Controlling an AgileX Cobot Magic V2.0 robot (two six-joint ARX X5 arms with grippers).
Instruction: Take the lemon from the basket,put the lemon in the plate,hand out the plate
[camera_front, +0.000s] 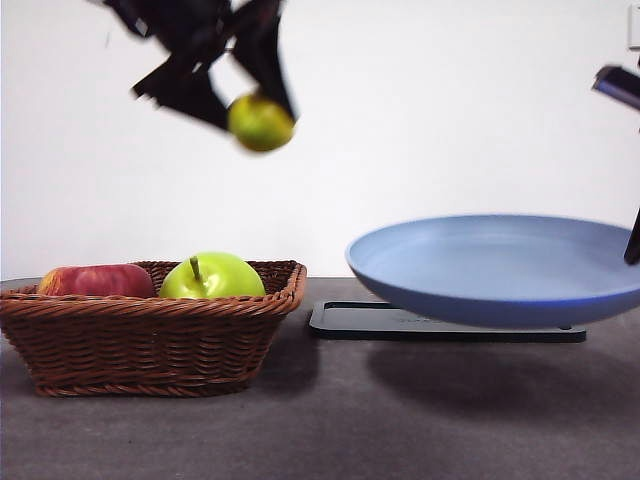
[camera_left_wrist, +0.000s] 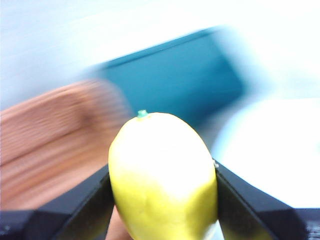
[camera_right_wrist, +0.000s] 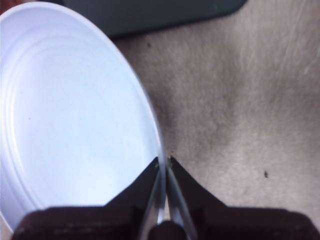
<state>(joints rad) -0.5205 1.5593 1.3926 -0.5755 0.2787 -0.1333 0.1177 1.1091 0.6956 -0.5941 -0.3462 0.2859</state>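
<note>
Above basket (camera_front: 150, 335), lemon (camera_front: 261, 122) in left gripper (camera_front: 235, 95)

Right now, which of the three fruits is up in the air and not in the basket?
The lemon, clamped in the left gripper high above the basket. The red apple and green apple both sit inside it.
</note>
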